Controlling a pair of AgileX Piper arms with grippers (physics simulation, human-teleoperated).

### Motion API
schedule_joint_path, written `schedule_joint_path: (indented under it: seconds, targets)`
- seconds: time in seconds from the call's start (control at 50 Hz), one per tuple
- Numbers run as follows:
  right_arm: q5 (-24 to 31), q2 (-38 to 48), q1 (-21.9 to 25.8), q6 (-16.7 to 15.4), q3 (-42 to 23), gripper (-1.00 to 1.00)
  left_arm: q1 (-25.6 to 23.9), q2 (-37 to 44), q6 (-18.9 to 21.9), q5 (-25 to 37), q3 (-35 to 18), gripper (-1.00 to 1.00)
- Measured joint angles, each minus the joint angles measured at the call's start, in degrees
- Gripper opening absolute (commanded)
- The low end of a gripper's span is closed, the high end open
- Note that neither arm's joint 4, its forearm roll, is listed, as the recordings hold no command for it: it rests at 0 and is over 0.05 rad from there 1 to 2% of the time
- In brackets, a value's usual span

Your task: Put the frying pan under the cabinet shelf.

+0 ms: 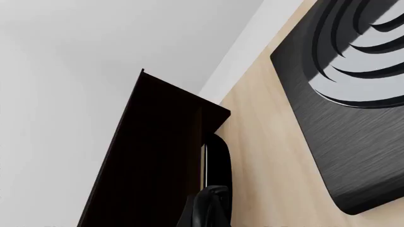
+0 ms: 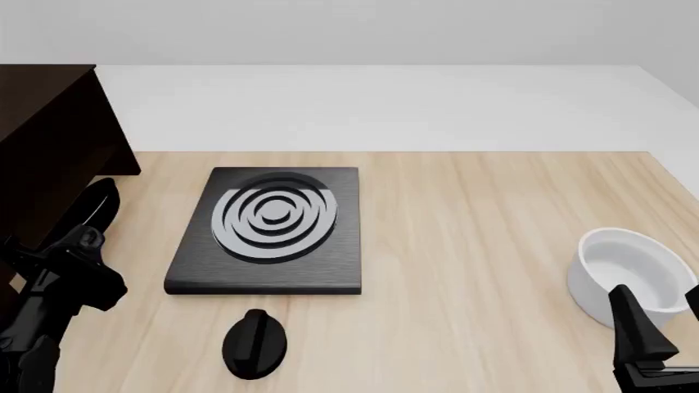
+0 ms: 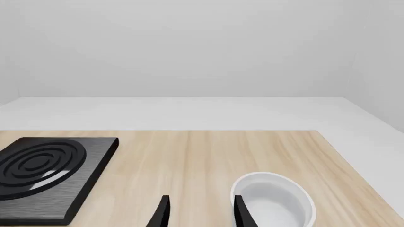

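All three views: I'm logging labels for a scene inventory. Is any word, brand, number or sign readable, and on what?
None. The stove plate bears only plain pale rings, no text. The knob, white bowl, cabinet shelf and wooden table are unmarked.

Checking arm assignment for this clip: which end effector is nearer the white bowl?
The right one. The right end effector sits just in front of the white bowl at the table's right side. The left end effector is across the table by the cabinet shelf.
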Motion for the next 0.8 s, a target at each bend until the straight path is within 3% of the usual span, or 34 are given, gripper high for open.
schedule_joint_path:
  seconds: [0.26, 0.8]
  targets:
    - [0.0, 0.01, 0.0, 0.0, 0.0, 1.0, 1.77, 0.51, -0.98, 0.21, -0.01, -1.0]
    - [0.0, 0.0, 0.0, 0.0, 0.0, 1.0, 2.93, 6.24, 1.81, 0.17, -0.9, -1.0]
